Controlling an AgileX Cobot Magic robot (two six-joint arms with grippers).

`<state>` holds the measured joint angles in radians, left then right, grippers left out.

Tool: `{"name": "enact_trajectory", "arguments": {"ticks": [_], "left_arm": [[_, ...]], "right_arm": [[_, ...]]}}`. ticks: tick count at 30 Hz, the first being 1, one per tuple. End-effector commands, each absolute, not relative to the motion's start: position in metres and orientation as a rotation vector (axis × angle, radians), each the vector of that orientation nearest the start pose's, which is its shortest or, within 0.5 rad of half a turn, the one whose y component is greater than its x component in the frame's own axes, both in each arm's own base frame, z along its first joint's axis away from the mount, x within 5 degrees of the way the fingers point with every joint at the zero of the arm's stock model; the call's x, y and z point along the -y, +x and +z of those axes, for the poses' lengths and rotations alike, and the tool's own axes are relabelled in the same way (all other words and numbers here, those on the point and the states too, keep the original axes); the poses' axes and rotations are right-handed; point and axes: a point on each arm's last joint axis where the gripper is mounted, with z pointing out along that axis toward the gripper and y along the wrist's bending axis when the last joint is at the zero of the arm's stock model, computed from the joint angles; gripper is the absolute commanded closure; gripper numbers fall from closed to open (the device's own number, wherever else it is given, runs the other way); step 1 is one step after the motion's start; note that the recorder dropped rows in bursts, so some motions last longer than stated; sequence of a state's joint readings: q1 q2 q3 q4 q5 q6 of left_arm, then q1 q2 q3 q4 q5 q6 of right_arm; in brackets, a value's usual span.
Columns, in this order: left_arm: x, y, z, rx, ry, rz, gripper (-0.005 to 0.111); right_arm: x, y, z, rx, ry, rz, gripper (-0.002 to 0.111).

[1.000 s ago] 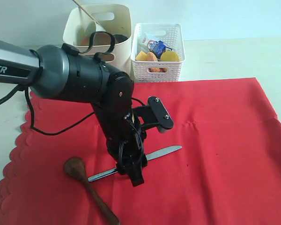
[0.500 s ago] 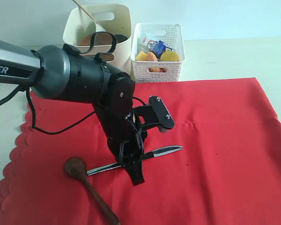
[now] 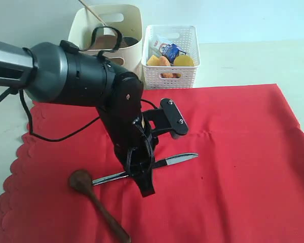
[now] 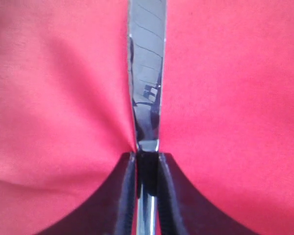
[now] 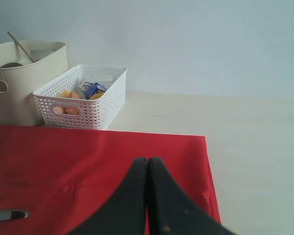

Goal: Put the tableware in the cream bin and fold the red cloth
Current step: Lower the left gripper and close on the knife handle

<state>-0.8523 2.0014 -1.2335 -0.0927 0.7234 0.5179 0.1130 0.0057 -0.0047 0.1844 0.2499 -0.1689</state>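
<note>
On red cloth point(image 3: 233, 131), left fingers point(image 4: 120, 196) pinching metal knife point(image 4: 146, 73), right fingers point(image 5: 130, 196) pressed together

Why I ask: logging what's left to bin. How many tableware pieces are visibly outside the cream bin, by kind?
Metal knife: 1, gripped by the left claw
Dark wooden spoon: 1
Total: 2

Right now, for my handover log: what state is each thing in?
Left gripper: shut on knife.
Right gripper: shut, empty.
Knife: clamped mid-length.
Spoon: lying loose on cloth.
Cloth: spread out, unfolded.
Bin: upright, utensil handle sticking out.
Basket: upright, holding food.
</note>
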Motion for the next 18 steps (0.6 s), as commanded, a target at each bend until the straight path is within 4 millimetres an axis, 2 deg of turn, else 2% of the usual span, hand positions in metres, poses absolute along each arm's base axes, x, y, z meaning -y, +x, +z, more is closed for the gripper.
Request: {"name": "enact_trajectory", "arguments": {"ticks": [1,4,13,18], "left_arm": [[0.286,0.242,0.157,-2.320,1.783,-0.150,0.107],[0.285,0.241,0.167,-2.302,1.772,-0.156,0.107],[0.281,0.235,0.168,-2.372,1.796,-0.179,0.107],[0.293,0.245,0.153,-2.310,1.699,-0.214,0.107]], "right_arm": [[-0.010,0.055,0.191,-1.721,-0.121,0.122,0.108],[-0.010,0.055,0.191,-1.721,-0.123,0.120,0.108],[-0.010,0.055,0.191,-1.721,-0.123,0.120,0.108],[-0.010,0.055,0.191,-1.721,-0.123,0.120,0.108]]}}
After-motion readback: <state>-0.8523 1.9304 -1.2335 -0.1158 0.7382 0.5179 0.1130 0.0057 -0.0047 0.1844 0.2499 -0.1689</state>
